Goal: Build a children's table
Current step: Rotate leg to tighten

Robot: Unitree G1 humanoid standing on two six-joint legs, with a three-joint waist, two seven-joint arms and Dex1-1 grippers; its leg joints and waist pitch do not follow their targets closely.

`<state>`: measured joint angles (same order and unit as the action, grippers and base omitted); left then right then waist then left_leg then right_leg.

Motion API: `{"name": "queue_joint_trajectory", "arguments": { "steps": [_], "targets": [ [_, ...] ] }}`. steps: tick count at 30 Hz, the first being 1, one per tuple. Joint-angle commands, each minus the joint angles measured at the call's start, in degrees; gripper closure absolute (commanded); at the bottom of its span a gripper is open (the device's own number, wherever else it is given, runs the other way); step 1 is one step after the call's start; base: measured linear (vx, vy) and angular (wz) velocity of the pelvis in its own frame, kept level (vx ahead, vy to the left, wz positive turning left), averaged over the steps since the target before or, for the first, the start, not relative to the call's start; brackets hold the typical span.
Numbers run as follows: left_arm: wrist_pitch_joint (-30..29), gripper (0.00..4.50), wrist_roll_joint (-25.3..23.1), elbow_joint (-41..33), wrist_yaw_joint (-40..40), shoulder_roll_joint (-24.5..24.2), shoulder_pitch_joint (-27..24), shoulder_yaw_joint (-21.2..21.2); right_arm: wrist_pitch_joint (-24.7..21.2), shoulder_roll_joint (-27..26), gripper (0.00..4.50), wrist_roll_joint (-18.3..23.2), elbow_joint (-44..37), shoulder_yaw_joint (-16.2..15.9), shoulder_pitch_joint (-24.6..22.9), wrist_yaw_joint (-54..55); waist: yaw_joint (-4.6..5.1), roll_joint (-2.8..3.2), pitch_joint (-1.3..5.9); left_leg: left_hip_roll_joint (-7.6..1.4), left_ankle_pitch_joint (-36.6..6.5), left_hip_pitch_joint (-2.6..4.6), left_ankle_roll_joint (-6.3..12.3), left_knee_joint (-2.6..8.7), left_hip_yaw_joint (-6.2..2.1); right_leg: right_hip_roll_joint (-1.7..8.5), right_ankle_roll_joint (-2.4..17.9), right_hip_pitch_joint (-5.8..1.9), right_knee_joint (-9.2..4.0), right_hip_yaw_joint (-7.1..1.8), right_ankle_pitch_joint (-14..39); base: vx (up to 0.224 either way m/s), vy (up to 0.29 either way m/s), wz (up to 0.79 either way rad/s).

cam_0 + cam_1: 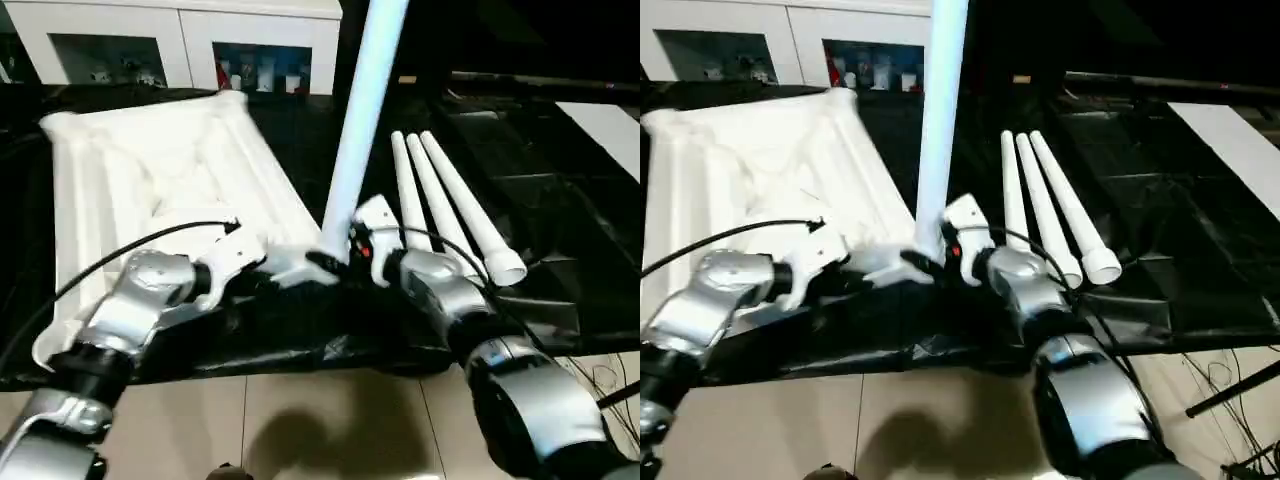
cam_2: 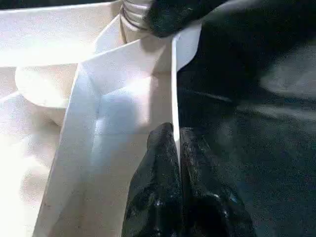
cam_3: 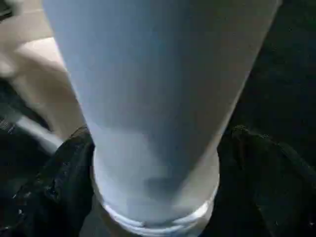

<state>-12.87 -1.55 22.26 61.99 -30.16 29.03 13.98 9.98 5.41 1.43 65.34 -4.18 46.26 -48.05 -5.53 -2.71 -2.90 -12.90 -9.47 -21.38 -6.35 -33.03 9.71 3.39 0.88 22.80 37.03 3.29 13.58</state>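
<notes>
The children's table's white tabletop [image 1: 150, 170] lies ribbed side up on a black sheet. One white leg [image 1: 360, 120] stands upright in the round socket at the tabletop's near right corner. My left gripper [image 2: 177, 143] is shut on the thin rim wall of the tabletop [image 2: 123, 84] right beside that socket. My right gripper [image 1: 338, 262] sits at the foot of the upright leg [image 3: 158, 98], its black fingers [image 3: 59, 182] spread on either side of it. Three more legs [image 1: 440, 200] lie side by side to the right.
The black sheet [image 1: 540, 200] covers the work surface, and its near edge drops to a tiled floor [image 1: 320, 420]. A white glass-door cabinet [image 1: 180, 40] stands behind the tabletop. A flat white panel [image 1: 610, 125] lies at the far right.
</notes>
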Motion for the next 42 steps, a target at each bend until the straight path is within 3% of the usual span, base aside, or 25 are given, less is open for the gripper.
{"name": "queue_joint_trajectory", "arguments": {
  "steps": [1,7,13,21,27,28,31,34,35,37,38,42],
  "targets": [
    [1.2,4.5,2.3,-2.5,2.6,0.5,-0.4,0.9,0.7,1.5,0.22,-0.4,-1.5,-0.4,-0.6,-2.8,0.11,0.94,3.95,-0.66,-5.4,0.73,3.64,2.95,0.54,3.72,15.1,-3.49,-3.03,-2.56,-10.3,0.0,0.0,0.0],
    [2.3,4.5,3.0,-3.1,4.5,-0.1,-1.0,0.7,0.4,1.7,0.22,-0.1,-2.6,-0.8,-1.2,-7.6,0.11,0.88,3.95,-0.63,-5.2,0.7,3.53,2.94,0.49,3.79,15.3,-3.45,-3.06,-2.57,-9.2,0.0,0.0,0.0],
    [2.4,4.5,3.4,-4.1,5.6,-0.6,-1.8,0.7,1.1,1.6,0.74,1.4,-3.0,-0.6,-1.8,-10.8,0.04,0.66,4.08,-0.61,-4.0,0.72,4.4,2.78,0.51,3.71,15.8,-3.45,-2.81,-2.5,-11.2,0.0,0.0,0.0],
    [2.1,4.5,3.6,-4.4,6.4,-0.7,-2.2,0.5,1.5,1.5,1.42,0.4,-2.5,-1.2,-2.7,-11.4,0.02,0.56,4.09,-0.58,-4.0,0.72,4.39,2.77,0.51,3.76,15.6,-3.47,-2.85,-2.51,-10.1,0.0,0.0,0.0],
    [0.7,4.5,2.6,-2.9,4.5,-0.3,-1.8,0.6,1.4,-0.3,1.71,-0.4,0.4,0.3,-2.7,-0.6,0.42,0.73,3.9,-0.53,-5.3,0.81,3.4,3.04,0.41,3.86,15.3,-3.34,-3.11,-2.54,-7.5,0.0,0.0,0.0],
    [-0.6,4.5,1.0,-0.8,0.7,0.8,-0.8,0.3,-0.1,-1.8,1.72,0.1,2.2,1.9,-2.2,6.4,0.57,1.02,3.93,-0.5,-5.8,0.77,2.81,3.08,0.33,3.87,15.0,-3.43,-3.16,-2.58,-6.7,0.0,0.0,0.0],
    [-1.4,4.5,0.2,1.2,-2.2,2.0,0.2,-0.2,-1.5,-3.1,1.73,0.9,3.5,3.4,-1.7,11.4,0.8,0.87,3.74,-0.47,-8.1,1.2,0.71,3.39,0.31,3.98,14.0,-3.32,-3.75,-2.79,-1.6,0.0,0.0,0.0],
    [-4.7,4.5,-1.2,5.7,-11.7,6.3,3.5,-2.1,-4.7,-6.3,1.74,1.8,6.2,5.5,-0.2,23.4,0.91,1.2,3.44,-0.49,-9.8,1.48,-0.5,3.61,0.45,3.86,13.5,-2.88,-4.15,-2.91,0.8,0.0,0.0,0.0],
    [-8.0,4.5,-2.1,8.8,-20.2,10.1,6.0,-4.0,-6.4,-9.1,1.74,2.7,7.8,7.0,0.9,31.0,0.74,1.23,3.5,-0.35,-10.6,1.68,-1.5,3.61,0.34,3.82,13.0,-2.86,-4.26,-2.85,2.8,0.0,0.0,0.0],
    [-8.9,4.5,-2.5,9.9,-23.3,11.4,7.0,-4.7,-6.9,-10.1,1.74,3.1,8.3,7.5,1.3,33.4,0.3,1.08,3.44,-0.49,-12.0,2.02,-1.85,3.64,0.44,4.04,12.1,-2.47,-4.62,-2.96,5.0,0.0,0.0,0.0],
    [-9.3,4.5,-2.5,11.1,-27.1,13.7,8.2,-5.3,-7.7,-12.1,1.74,3.7,9.0,8.3,2.1,36.9,0.16,0.56,3.47,-0.38,-12.0,1.7,-1.58,3.63,0.49,4.04,11.3,-2.65,-4.6,-3.01,5.3,0.0,0.0,0.0],
    [-8.9,4.5,-2.8,11.7,-29.9,16.0,9.1,-5.3,-7.9,-14.2,1.74,4.0,9.7,8.9,3.3,39.3,-0.26,0.43,3.73,-0.17,-8.5,1.02,-0.46,3.45,0.44,4.0,9.7,-2.95,-4.21,-3.04,1.6,0.0,0.0,0.0]
  ]
}}
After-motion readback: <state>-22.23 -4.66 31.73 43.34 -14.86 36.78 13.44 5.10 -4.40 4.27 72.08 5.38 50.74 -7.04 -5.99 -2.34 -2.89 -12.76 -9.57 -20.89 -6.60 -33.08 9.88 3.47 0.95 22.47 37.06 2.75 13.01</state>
